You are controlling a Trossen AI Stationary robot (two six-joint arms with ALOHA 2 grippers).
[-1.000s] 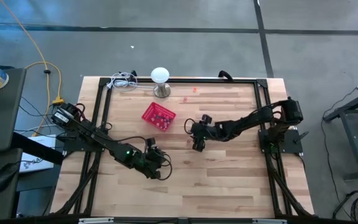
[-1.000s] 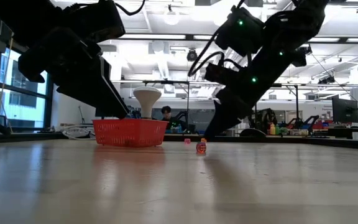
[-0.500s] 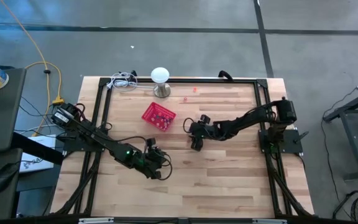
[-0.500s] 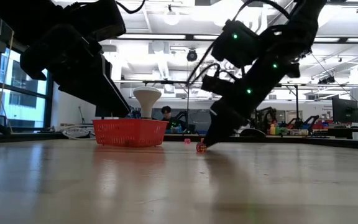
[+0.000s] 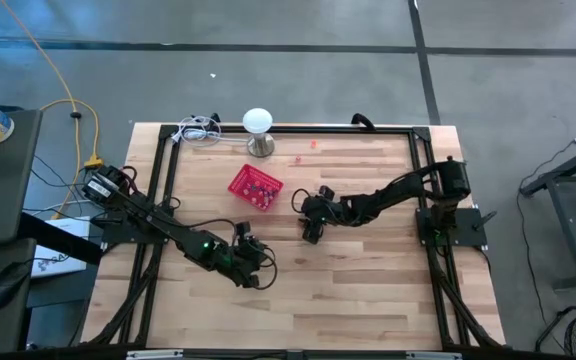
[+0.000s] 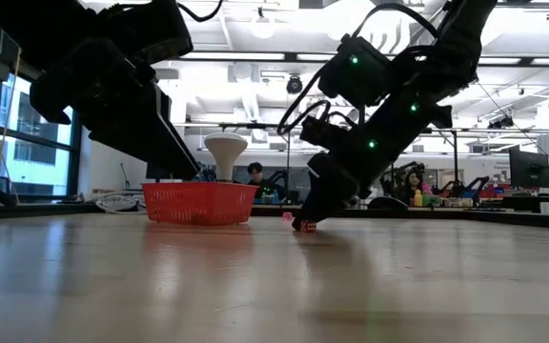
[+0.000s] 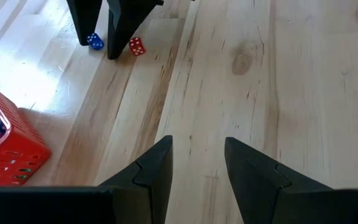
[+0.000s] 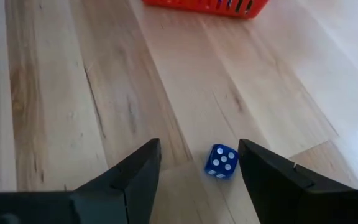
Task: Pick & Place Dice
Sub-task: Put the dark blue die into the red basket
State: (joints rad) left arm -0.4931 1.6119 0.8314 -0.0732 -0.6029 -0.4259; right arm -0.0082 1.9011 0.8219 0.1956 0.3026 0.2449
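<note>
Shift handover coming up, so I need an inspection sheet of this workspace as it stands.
Surface: wooden table, black frame along its edges.
Job's things: blue die between the right end effector's fingers; red die just outside them; two small dice near the far edge; more in the red basket.
Clutter: white-topped stand beyond the basket.
Grippers: right end effector open, tips at the table, straddling the blue die; left end effector open, holding nothing.
Cables: white bundle at the far-left corner; yellow cable on the floor.
Surroundings: people seated at benches behind.
</note>
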